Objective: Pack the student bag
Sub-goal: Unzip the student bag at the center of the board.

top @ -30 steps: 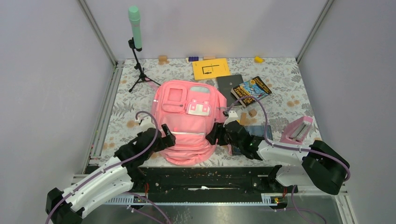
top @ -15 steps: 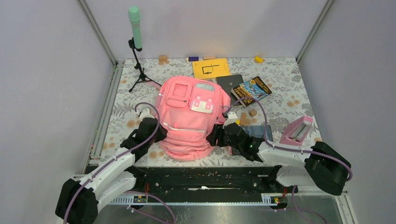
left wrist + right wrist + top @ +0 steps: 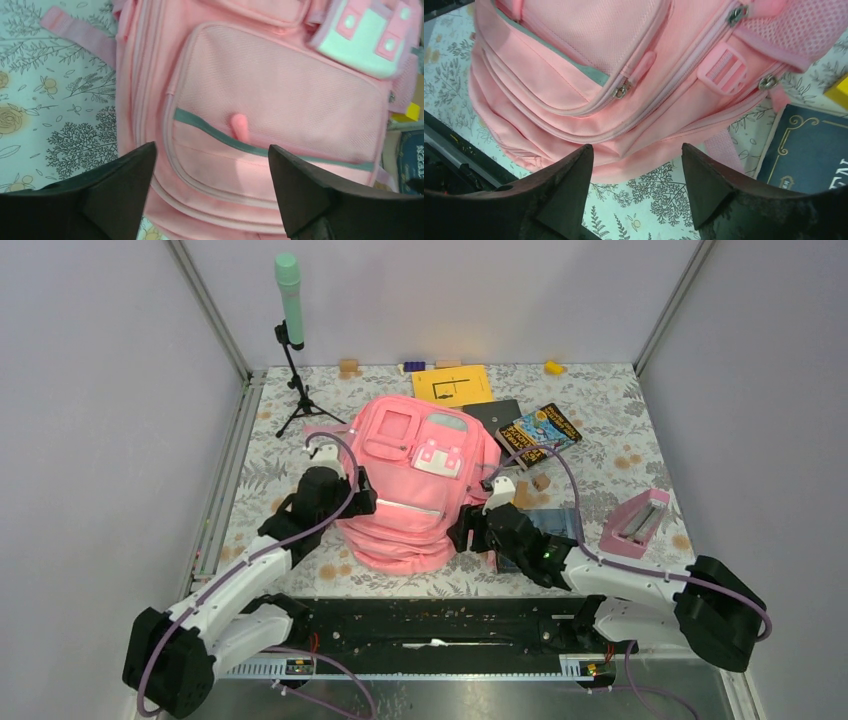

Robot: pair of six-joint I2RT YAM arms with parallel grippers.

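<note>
Lying on floral tablecloth (image 3: 250,475), student bag (image 3: 410,490); pale grey walls (image 3: 450,290); both jaws apart

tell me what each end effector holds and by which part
Nothing held: left end effector and right end effector both stand open by the student bag.

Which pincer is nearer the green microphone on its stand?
Left. The left pincer is at the student bag's left side, on the same side as the green microphone; the right pincer is across the bag, at its right side.
</note>
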